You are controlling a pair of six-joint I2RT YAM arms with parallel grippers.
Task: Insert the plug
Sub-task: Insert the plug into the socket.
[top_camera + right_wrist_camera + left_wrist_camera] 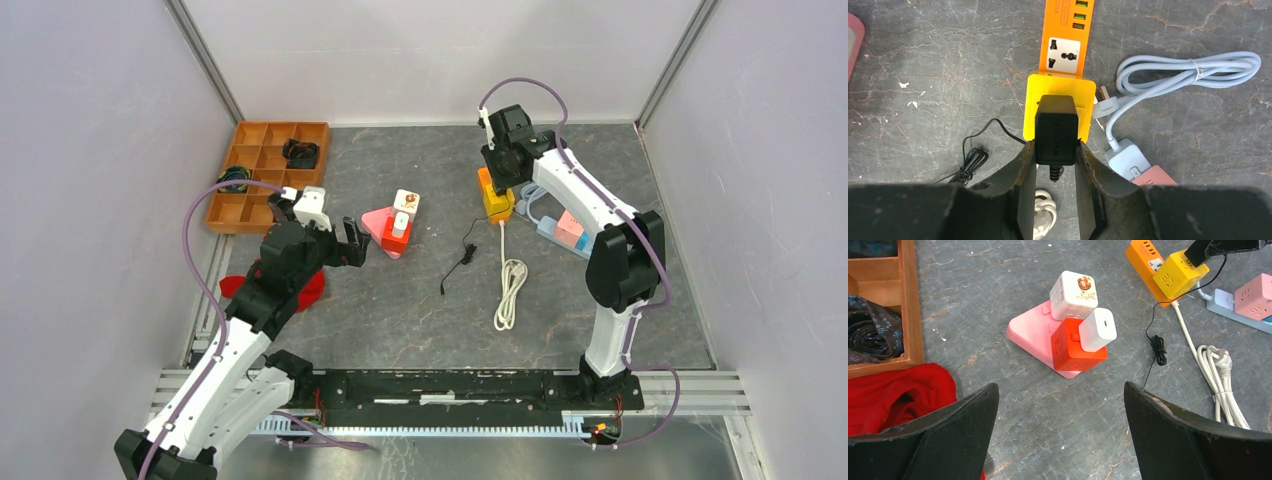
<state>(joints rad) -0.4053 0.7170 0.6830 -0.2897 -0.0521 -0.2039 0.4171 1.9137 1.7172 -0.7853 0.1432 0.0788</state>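
Right fingers [1024, 190] clamp black plug [1056, 130], touching yellow socket cube [1084, 100].

At the far left we find a tray [280, 125], with a cloth [898, 392] just in front of it. In the middle lies a flat socket base [1030, 332] carrying two cubes. The far cube [1074, 295] stands behind the near cube [1068, 350], which has a charger [1098, 330] plugged into it. To the right, a power strip [1065, 30] bears a third cube [1060, 85] at its near end, with an adapter [1056, 130] at that cube's top. A coiled cord [510, 290] lies in front, a thin cable [460, 262] to its left, and a second strip [555, 230] further right.
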